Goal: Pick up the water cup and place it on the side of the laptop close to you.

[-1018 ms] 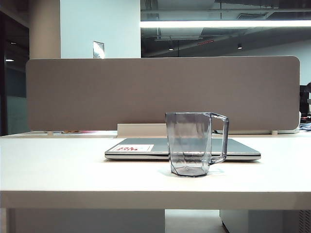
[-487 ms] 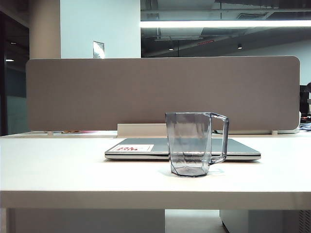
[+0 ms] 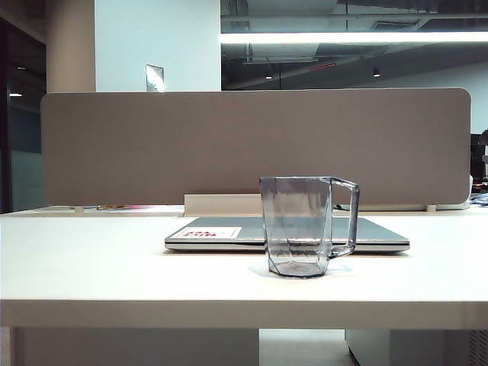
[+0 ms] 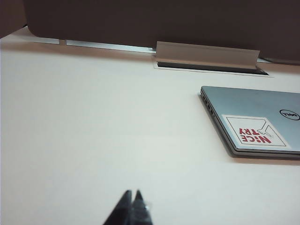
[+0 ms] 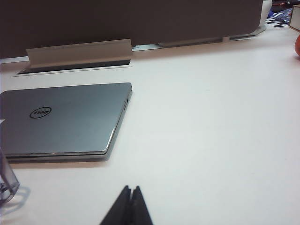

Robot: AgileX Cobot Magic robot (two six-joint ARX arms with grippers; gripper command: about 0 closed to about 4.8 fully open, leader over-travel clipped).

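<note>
The water cup [image 3: 299,226], a clear smoky-grey faceted mug with its handle to the right, stands upright on the white table in front of the closed silver laptop [image 3: 221,232]. Only a sliver of the cup [image 5: 6,183] shows in the right wrist view, beside the laptop [image 5: 65,117]. The laptop [image 4: 255,119] with its red-print sticker also lies in the left wrist view. Neither arm appears in the exterior view. My left gripper [image 4: 132,193] is shut and empty above bare table. My right gripper [image 5: 131,188] is shut and empty.
A brown divider panel [image 3: 252,145] runs across the back of the table [image 3: 91,267]. A white cable flap [image 3: 221,204] stands raised just behind the laptop. An orange object [image 5: 297,46] sits at the far right of the table.
</note>
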